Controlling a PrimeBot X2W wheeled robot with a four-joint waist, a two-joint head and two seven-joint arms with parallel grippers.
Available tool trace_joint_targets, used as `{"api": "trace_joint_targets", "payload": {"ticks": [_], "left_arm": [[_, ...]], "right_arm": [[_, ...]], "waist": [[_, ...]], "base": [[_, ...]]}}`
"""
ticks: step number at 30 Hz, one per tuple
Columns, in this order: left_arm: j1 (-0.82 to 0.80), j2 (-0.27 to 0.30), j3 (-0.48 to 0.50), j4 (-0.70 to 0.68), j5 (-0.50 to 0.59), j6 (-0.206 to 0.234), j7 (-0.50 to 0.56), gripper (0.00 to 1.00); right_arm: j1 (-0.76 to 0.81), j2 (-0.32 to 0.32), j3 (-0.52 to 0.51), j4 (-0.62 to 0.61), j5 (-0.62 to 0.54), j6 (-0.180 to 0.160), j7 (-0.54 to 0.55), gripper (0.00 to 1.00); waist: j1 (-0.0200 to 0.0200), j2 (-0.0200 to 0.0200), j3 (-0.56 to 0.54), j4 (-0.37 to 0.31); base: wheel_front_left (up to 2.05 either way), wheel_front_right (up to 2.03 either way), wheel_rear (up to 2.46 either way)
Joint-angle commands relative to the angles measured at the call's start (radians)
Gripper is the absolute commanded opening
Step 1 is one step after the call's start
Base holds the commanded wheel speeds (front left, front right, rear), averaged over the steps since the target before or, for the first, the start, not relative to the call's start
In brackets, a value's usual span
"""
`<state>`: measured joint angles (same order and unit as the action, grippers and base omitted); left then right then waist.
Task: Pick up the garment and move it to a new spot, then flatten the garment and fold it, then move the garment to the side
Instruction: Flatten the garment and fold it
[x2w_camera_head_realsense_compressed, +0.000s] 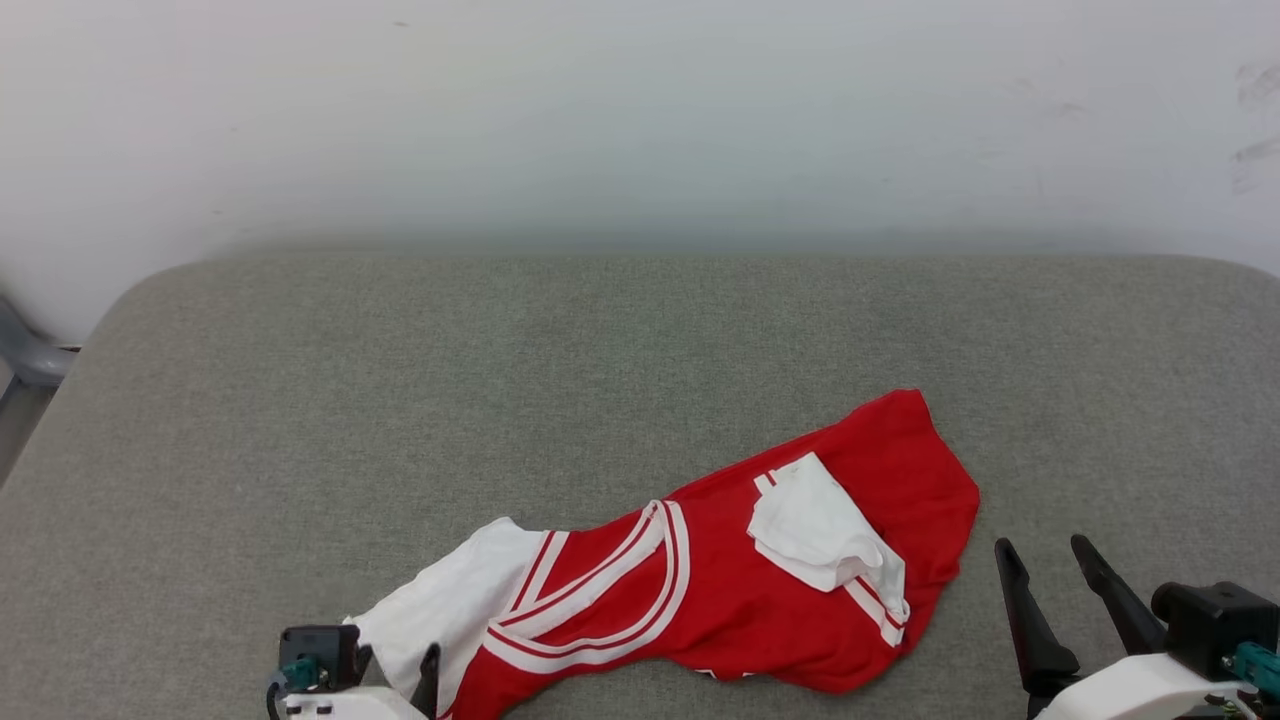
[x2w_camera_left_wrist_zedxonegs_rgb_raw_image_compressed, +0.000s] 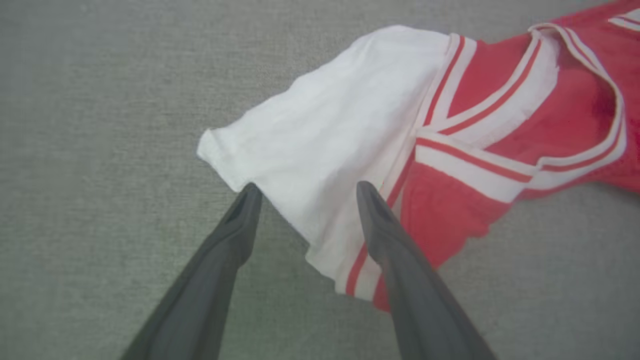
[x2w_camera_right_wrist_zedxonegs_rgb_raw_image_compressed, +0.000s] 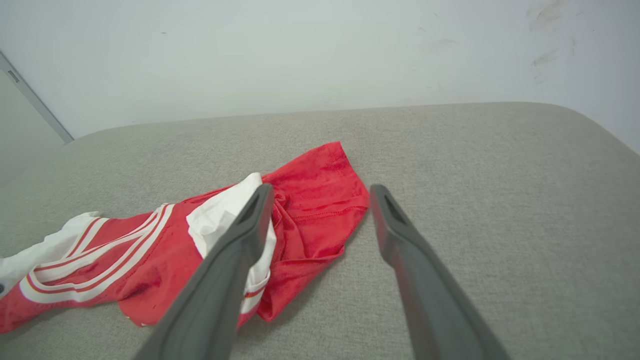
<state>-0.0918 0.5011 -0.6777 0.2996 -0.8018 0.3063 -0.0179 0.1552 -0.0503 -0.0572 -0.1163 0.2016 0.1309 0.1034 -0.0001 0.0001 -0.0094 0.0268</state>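
Plainly, the left gripper's (x2w_camera_left_wrist_zedxonegs_rgb_raw_image_compressed: 308, 191) two fingers stand apart, their tips over the edge of the white sleeve (x2w_camera_left_wrist_zedxonegs_rgb_raw_image_compressed: 325, 135) and pinching nothing; whether they touch the cloth I cannot tell. The right gripper's (x2w_camera_right_wrist_zedxonegs_rgb_raw_image_compressed: 321, 189) fingers are spread too, holding nothing, near the garment's red end (x2w_camera_right_wrist_zedxonegs_rgb_raw_image_compressed: 325, 215). The garment (x2w_camera_head_realsense_compressed: 760, 590) lies crumpled in a long heap on the grey padded surface (x2w_camera_head_realsense_compressed: 600, 350), close to the robot's edge, its other white sleeve (x2w_camera_head_realsense_compressed: 820, 530) folded over the red body.

The risk, as I judge it, is that closing on one sleeve alone would lift a single layer and drag the rest into a tighter twist, making flattening harder. A grab at the bunched red end could catch several layers at once.

The left wrist view gives the sleeve's hem and the striped collar (x2w_camera_left_wrist_zedxonegs_rgb_raw_image_compressed: 525, 115) close up, where the head view gives the whole outline and both grippers' places. The right wrist view adds the creases at the red end.
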Motion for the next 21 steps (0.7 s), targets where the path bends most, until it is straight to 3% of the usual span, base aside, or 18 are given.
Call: {"api": "trace_joint_targets", "payload": {"ticks": [1, 7, 12, 17, 21], "left_arm": [[-0.022, 0.003, 0.014, -0.015, 0.021, 0.013, -0.05, 1.0], [-0.047, -0.007, 0.062, -0.074, 0.069, 0.02, -0.206, 1.0], [-0.049, -0.016, 0.1, -0.142, 0.118, 0.011, -0.242, 1.0], [-0.038, -0.028, 0.127, -0.193, 0.157, 0.007, -0.248, 1.0], [-0.027, -0.039, 0.149, -0.247, 0.198, 0.01, -0.249, 1.0]], "right_arm": [[0.004, 0.0, 0.003, -0.005, -0.007, 0.0, 0.004, 1.0], [-0.002, 0.0, 0.01, -0.014, -0.022, 0.0, 0.028, 1.0], [-0.011, 0.0, 0.014, -0.019, -0.039, 0.0, 0.068, 1.0], [-0.023, -0.017, 0.019, -0.001, -0.024, 0.0, 0.154, 1.0], [-0.06, -0.054, 0.065, 0.025, 0.013, 0.0, 0.313, 1.0]], "waist": [[0.0001, -0.0001, -0.006, -0.001], [0.0001, -0.0001, -0.017, 0.002], [0.0001, -0.0001, -0.022, 0.01], [0.0001, -0.0001, -0.021, 0.019], [0.0001, -0.0001, -0.015, 0.03]], "base": [[0.0, 0.0, 0.0], [0.0, 0.0, 0.0], [0.0, 0.0, 0.0], [0.0, 0.0, 0.0], [0.0, 0.0, 0.0]]}}
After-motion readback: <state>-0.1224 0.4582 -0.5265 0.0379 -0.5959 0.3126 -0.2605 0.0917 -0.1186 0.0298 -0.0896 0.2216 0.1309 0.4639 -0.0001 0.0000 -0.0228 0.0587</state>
